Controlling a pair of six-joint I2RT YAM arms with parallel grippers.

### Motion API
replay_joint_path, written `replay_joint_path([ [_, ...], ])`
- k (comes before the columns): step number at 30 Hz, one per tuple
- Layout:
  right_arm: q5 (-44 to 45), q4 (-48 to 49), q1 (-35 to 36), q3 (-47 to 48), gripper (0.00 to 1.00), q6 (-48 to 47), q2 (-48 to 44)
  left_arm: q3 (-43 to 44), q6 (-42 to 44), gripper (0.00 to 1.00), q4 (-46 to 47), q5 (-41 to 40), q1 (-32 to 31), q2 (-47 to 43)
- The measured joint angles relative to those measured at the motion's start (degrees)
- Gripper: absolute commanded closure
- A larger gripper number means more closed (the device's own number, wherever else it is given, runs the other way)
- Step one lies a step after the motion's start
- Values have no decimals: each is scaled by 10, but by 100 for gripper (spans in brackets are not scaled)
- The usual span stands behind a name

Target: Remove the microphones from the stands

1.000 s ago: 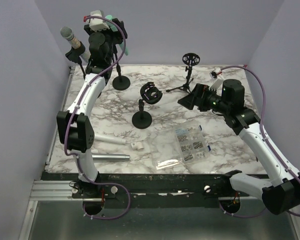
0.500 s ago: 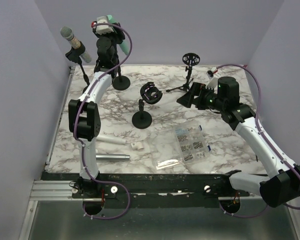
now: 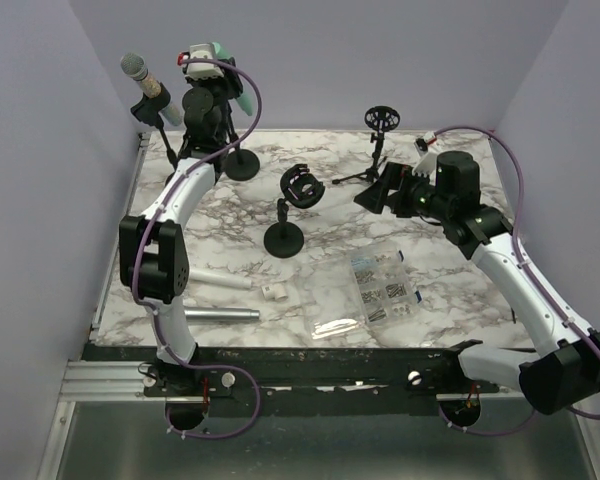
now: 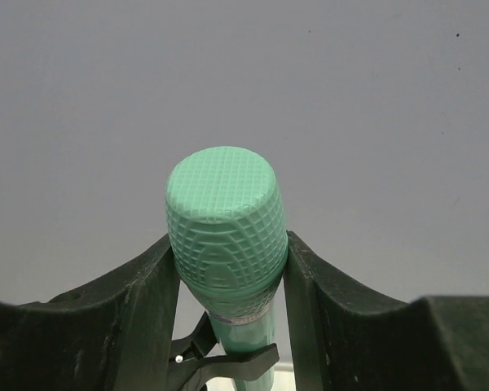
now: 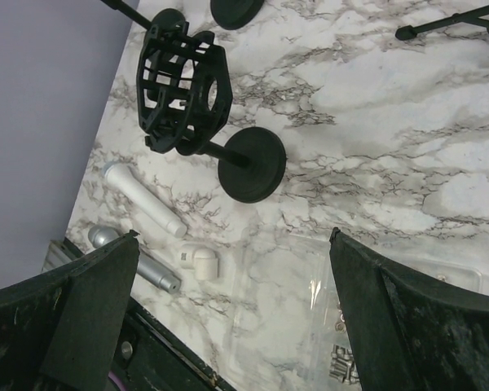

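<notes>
The green microphone (image 4: 226, 220) stands upright in the black clip (image 4: 236, 358) of its stand (image 3: 243, 165) at the back left of the table. My left gripper (image 4: 230, 239) is raised around the mesh head, both fingers pressed against its sides, shut on it. From above, the left gripper (image 3: 208, 62) hides most of the microphone (image 3: 223, 49). My right gripper (image 5: 232, 236) hangs open and holds nothing above the middle of the table, near the tripod (image 3: 375, 195).
A grey microphone (image 3: 140, 75) sits on another stand at the far left. A black shock-mount stand (image 3: 300, 188) is mid-table, a tripod stand (image 3: 380, 118) behind it. A white microphone (image 3: 220, 278), silver tube (image 3: 220, 315), small white piece (image 3: 273, 292) and clear screw box (image 3: 380, 285) lie in front.
My left gripper's jaws have come together onto the green microphone's head, and the left arm has shifted a little. The right arm shifted slightly left, still open.
</notes>
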Motion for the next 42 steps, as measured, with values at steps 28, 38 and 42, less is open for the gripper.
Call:
replay_joint_path([
  [28,-24,41,0,-57,0,30,-51,-257,-53,100,-169,16,-60,-313],
  [38,-25,58,0,-64,0,42,-51,-252,-61,100,-204,16,-62,-327],
  [42,-29,65,0,-68,0,48,-51,-242,-61,100,-223,17,-64,-327],
])
